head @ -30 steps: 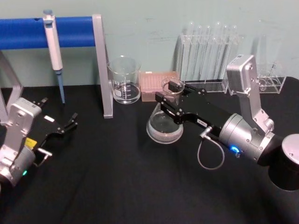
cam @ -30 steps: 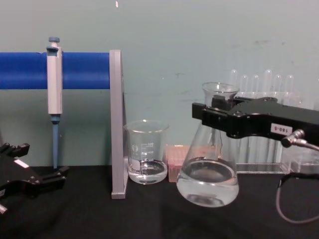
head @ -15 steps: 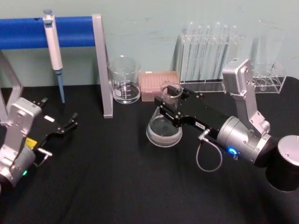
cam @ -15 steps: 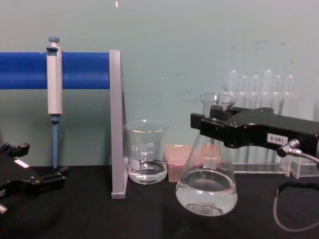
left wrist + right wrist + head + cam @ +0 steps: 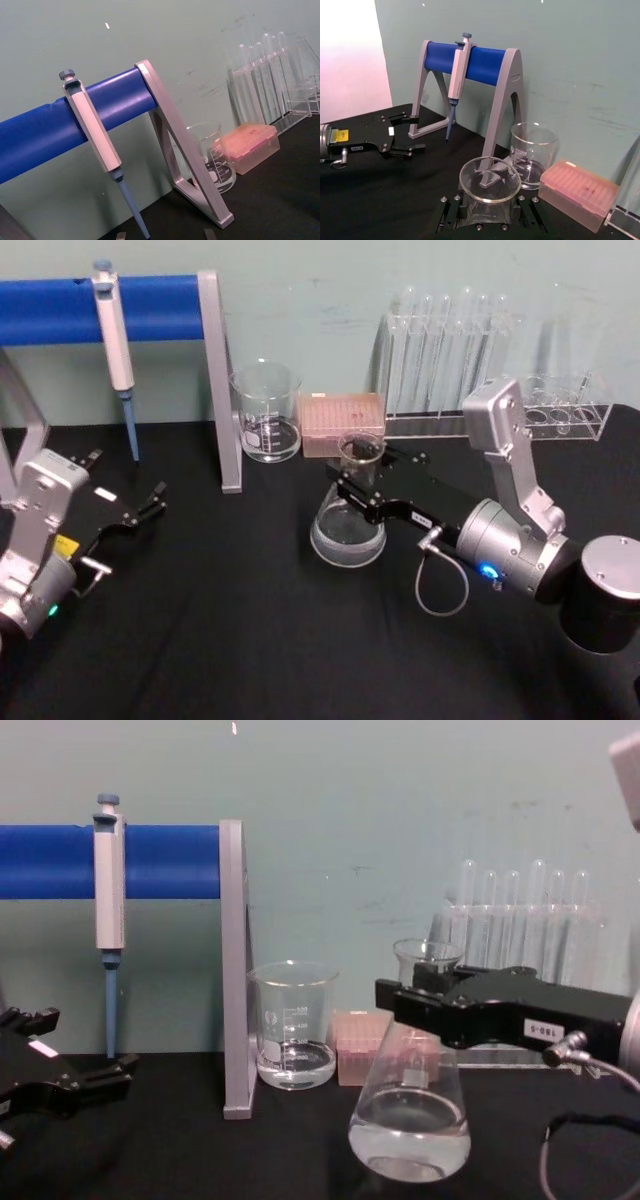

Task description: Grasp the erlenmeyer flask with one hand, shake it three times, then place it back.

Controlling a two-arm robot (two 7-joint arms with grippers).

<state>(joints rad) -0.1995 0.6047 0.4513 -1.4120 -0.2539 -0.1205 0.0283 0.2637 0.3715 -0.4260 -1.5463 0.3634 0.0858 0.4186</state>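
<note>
One erlenmeyer flask [image 5: 346, 530], holding a little clear liquid, near the middle of the black table [image 5: 250, 640], in front of the pink tip box [image 5: 343, 420] and to the right of the beaker [image 5: 266, 425]. I cannot tell whether its base touches the table.
One right gripper [image 5: 358, 490], jaws clamped on the flask's neck just under the rim.
One left gripper [image 5: 152, 502], parked at the table's left, fingers apart, holding nothing.
One pipette [image 5: 115, 340], hanging on the blue stand [image 5: 50, 308].
</note>
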